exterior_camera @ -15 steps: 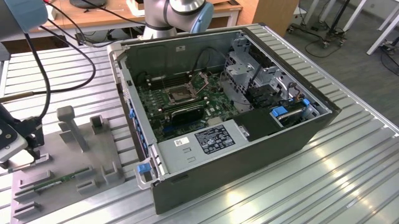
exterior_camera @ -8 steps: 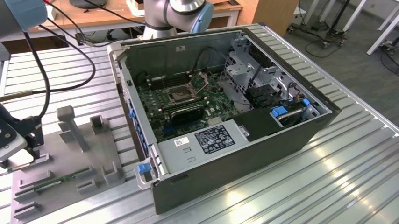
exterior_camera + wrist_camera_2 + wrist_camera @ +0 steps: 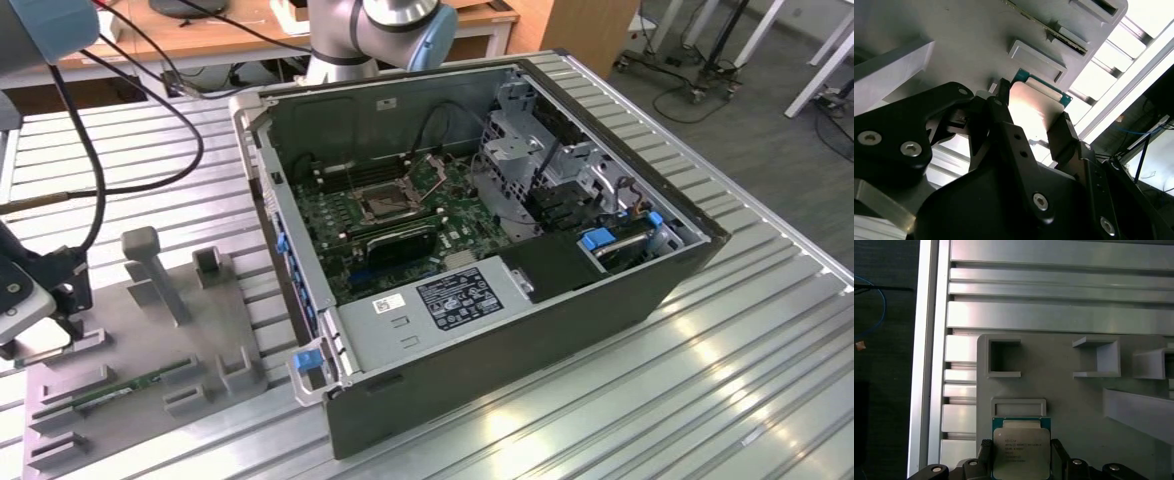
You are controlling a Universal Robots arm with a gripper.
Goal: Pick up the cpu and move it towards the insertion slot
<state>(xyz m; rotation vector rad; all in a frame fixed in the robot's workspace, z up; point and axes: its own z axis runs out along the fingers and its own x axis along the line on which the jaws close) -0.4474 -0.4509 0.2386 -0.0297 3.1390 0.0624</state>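
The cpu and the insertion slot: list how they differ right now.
The cpu has a silvery top; the insertion slot is dark with a metal frame. The cpu is at the grey fixture, clamped in the gripper; the insertion slot lies on the green board inside the computer case. Both are square.

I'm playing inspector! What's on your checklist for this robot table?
Surface: slatted metal table with a gray tray.
Job's things: cpu in the pincer; slot on the board inside the open case.
Clutter: memory stick on the tray.
Pincer: shut on the cpu's two sides.
Cables: black cables over the table, exterior view's left.
Surroundings: wooden desk, gray floor.
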